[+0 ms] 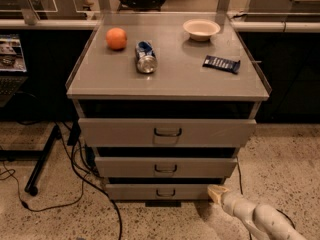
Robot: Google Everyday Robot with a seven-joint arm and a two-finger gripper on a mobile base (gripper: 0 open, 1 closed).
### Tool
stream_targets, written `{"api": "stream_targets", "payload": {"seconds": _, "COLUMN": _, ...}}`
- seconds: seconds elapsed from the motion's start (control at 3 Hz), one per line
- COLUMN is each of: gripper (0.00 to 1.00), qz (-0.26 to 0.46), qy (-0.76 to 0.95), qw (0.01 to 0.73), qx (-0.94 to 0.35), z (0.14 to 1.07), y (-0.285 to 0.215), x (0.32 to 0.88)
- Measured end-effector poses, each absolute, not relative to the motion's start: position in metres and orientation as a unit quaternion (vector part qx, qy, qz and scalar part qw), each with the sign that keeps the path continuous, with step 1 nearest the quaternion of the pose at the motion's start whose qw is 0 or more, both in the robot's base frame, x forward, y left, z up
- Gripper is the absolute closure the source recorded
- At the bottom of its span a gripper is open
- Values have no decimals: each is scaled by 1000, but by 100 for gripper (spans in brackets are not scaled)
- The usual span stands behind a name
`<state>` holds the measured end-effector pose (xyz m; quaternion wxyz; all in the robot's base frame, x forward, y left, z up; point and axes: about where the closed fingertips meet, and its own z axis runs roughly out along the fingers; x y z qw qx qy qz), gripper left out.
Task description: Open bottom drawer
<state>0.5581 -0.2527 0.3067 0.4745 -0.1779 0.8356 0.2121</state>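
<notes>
Light: overhead, moderate; flat grey cabinet top [200, 86] brightest, faint sheen.
Shadows: black gaps above each drawer front.
Gripper: cream-coloured gripper [216, 192], low right beside narrow grey bottom drawer [135, 191], casts soft shadow on speckled floor [285, 154].
</notes>
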Motion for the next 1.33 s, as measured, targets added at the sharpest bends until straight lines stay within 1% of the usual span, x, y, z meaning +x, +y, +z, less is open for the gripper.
{"api": "stream_targets", "payload": {"seconds": 0.33, "gripper": 100, "qz": 211, "qy": 840, "qw": 471, "qx": -165, "z": 286, "y": -254, "x": 585}}
{"api": "stream_targets", "payload": {"seconds": 1.0, "gripper": 100, "qz": 177, "qy": 868, "qw": 445, "qx": -132, "z": 253, "y": -253, "x": 630}}
{"api": "stream_targets", "payload": {"seconds": 1.33, "gripper": 100, "qz": 175, "qy": 869, "qw": 444, "qx": -132, "z": 251, "y": -250, "x": 633}}
